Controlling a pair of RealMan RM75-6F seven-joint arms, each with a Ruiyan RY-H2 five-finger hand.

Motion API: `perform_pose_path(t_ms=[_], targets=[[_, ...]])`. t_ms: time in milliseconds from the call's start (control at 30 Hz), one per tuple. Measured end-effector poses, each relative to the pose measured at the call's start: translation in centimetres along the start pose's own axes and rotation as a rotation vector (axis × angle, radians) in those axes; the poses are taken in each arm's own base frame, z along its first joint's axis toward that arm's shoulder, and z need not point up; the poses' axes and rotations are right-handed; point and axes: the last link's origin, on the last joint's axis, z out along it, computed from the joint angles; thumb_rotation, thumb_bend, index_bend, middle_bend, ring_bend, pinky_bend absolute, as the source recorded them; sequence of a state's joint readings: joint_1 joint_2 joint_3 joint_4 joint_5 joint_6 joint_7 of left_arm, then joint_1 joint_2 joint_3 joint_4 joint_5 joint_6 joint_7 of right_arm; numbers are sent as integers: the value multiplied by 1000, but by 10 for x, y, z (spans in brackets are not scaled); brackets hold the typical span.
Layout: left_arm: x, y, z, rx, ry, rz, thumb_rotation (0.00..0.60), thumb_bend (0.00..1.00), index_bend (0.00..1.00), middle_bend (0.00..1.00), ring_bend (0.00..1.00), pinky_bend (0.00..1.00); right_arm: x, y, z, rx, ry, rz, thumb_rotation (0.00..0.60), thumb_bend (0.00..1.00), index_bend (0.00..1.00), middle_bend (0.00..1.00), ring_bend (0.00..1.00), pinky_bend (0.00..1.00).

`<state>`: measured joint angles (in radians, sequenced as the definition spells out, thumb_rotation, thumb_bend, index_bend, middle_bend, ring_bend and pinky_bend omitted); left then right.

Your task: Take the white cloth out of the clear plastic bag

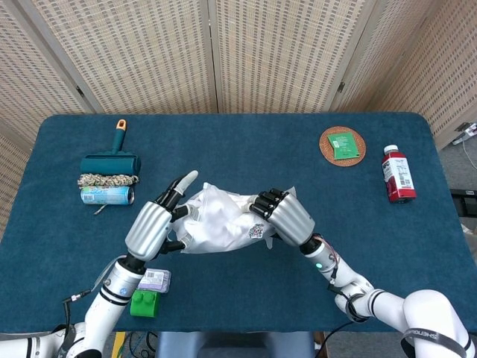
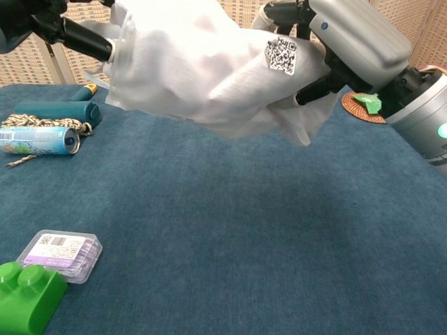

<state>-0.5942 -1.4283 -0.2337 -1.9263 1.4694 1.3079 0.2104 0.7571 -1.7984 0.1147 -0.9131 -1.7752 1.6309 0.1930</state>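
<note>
— White cloth sits inside the bag, and you have both lifted clear of the table, held up between your two hands near the front middle.

— How are my hands set?

— Your left hand grips the bag's left edge with dark fingers curled onto the plastic; one pale-tipped finger sticks up free. Your right hand has its fingers bent over the right end, clamped on it, knuckles turned towards the head camera.

— Any writing?

— You can see a QR sticker on the bag by your right hand; its code is too small to read. The bottle at the far right has a white label, the can and the box carry print, none legible.

— What can't you make out?

— In the chest view your left hand is cut off by the frame's top corner, so you see only fingers. The cloth shows as a white mass through plastic; where it ends and the bag begins is unclear. The brick runs off the bottom edge.
</note>
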Motion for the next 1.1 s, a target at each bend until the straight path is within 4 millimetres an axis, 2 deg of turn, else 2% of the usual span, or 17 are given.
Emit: perform_pose_path(t_ms=[167,300,367,433,600,1100], targets=[[2,-6,-3,22,9,1,600,441,645,0,0,252,-2,2,-2,-9,-17,-4,600,320,465,503,503,709],[5,-12,-5,41,21,1,600,441,651,0,0,252,-4,3,-4,-12,-33,-3,600,174,431,463,463,698],[6,-14,-6,47,23,3,600,441,654,0,0,252,-6,4,-4,-15,-45,-2,600,63,381,422,420,666],[7,-16,-6,52,27,4,600,441,656,0,0,252,-7,5,-5,-18,-58,-3,600,7,330,385,376,627],[10,-20,-8,67,37,8,600,441,657,0,0,252,-10,6,-7,-32,-92,-18,600,0,273,340,327,556],[18,-35,-12,117,58,19,600,441,661,0,0,252,-16,13,-16,-78,-194,-38,600,0,168,249,234,476]])
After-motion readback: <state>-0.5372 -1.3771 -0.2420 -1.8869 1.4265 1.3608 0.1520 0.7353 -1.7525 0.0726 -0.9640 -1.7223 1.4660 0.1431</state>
